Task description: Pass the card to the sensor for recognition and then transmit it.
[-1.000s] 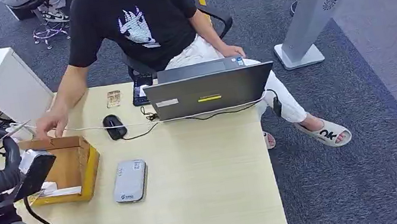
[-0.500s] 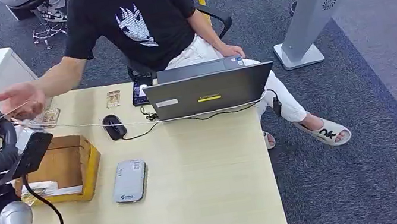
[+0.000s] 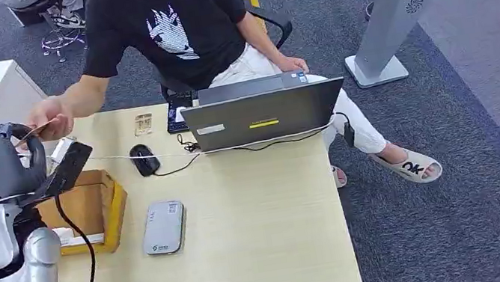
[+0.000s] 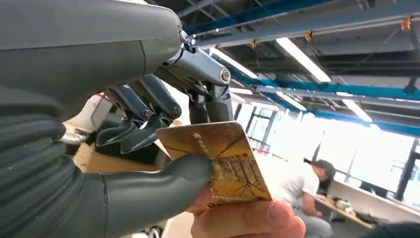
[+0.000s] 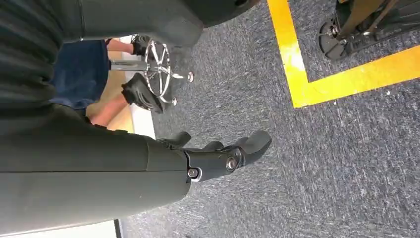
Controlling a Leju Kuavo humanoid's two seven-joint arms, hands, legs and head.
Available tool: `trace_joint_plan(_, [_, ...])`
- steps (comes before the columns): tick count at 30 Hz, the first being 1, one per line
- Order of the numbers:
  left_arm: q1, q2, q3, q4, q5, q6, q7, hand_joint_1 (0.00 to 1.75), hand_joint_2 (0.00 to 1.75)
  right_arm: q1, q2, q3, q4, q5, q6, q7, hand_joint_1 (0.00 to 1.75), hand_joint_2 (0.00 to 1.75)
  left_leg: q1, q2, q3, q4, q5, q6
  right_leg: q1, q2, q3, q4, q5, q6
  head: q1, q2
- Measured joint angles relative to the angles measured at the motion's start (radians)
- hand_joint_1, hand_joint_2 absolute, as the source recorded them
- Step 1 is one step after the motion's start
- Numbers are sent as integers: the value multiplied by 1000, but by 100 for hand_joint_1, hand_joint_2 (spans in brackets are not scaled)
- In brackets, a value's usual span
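Left hand (image 4: 148, 148), upper left of the head view, pinches the gold card (image 4: 218, 163) between thumb and fingers; a person's hand (image 3: 50, 119) grips the same card, fingertips covering its lower edge. Card print is unreadable, apparently a tree motif. Right hand (image 5: 218, 153) hangs over carpet, fingers extended, holding nothing. The grey sensor (image 3: 164, 228) lies mid-table; its label is illegible.

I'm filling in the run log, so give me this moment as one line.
stage: card handover | left hand: holds card | person's hand: also on card | right hand: hanging, holds nothing | sensor: on table
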Motion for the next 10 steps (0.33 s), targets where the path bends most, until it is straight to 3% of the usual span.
trace_joint_plan(1, [-2,-6,-6,6,1,0,0,175,175,0,-1,0,0,1,0,0,0,175,0,0,0,0,0,0,0,0,0,0,0,0,0,0])
trace_joint_plan(2, [-3,-10,-11,12,3,0,0,164,175,0,-2,0,0,2,0,0,0,175,0,0,0,0,0,0,0,1,0,0,0,0,0,0])
trace_joint_plan(3, [-4,-13,-16,17,3,0,0,0,175,0,-3,0,0,2,0,0,0,175,0,0,0,0,0,0,0,1,0,0,0,0,0,0])
trace_joint_plan(10, [8,-38,-33,29,70,6,-28,0,175,0,-5,0,0,6,-4,0,0,175,0,0,-1,0,-1,0,0,0,-1,0,0,0,0,0])
